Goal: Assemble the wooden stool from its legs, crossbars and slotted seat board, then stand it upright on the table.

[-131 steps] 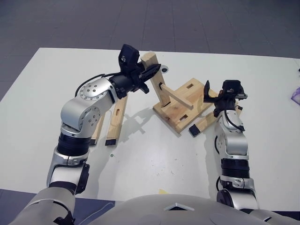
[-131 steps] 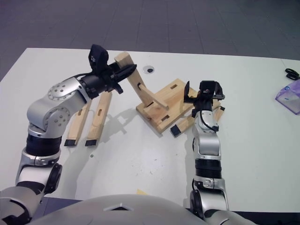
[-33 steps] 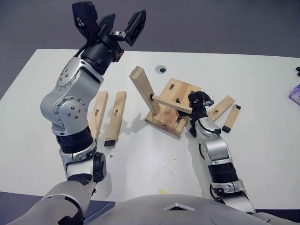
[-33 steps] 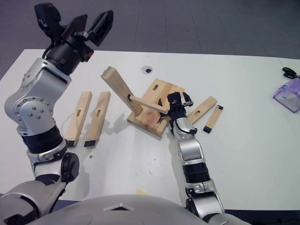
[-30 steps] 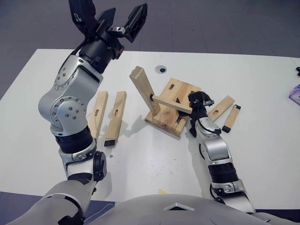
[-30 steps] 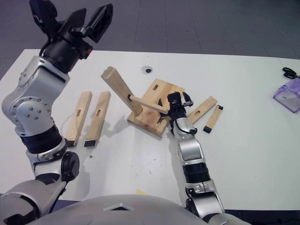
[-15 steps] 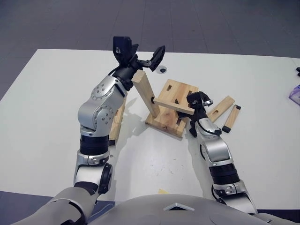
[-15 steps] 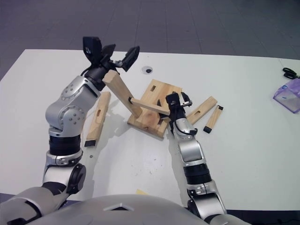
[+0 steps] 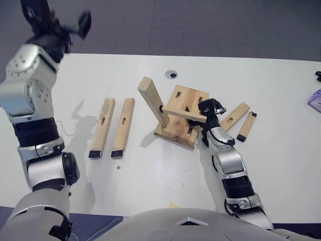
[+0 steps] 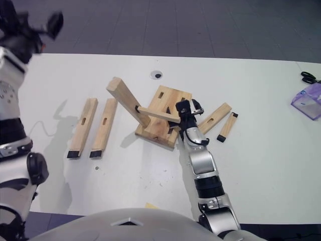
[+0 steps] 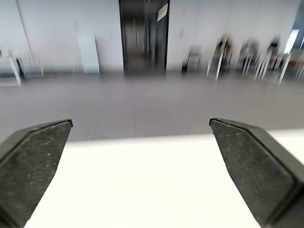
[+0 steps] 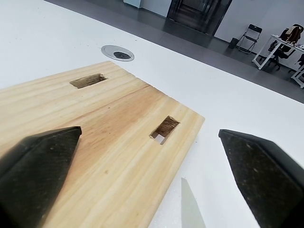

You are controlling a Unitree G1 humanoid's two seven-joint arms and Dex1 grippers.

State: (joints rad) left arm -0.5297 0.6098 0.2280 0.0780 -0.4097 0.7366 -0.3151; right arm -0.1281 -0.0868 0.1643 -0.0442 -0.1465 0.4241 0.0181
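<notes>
The pale pine slotted seat board (image 9: 174, 129) lies tilted near the middle of the white table (image 9: 150, 175). 1 square wooden leg (image 9: 152, 100) rises at a slant from its left edge, and 1 thin wooden crossbar (image 9: 181, 113) runs from that leg across the board.

The right gripper (image 9: 206, 108) sits at the board's right edge, its fingers spread wide over the wood and gripping nothing. The left gripper (image 9: 59, 22) hangs high and well to the left of the board, its fingers also apart and empty.

2 loose slotted legs with black end caps (image 9: 102, 127) (image 9: 123, 127) lie side by side to the board's left. A slotted wooden bar (image 9: 235, 114) and a short black-tipped piece (image 9: 247, 126) lie just to its right.

The pine parts look stiff, light and dry enough not to slip. The half-built joint is probably loose, so the slanted leg could lever out or tip the board if pulled sideways. A loose leg is best pinched across its 2 flat faces near mid-length, clear of the slot. The board should be steadied at its edge.
</notes>
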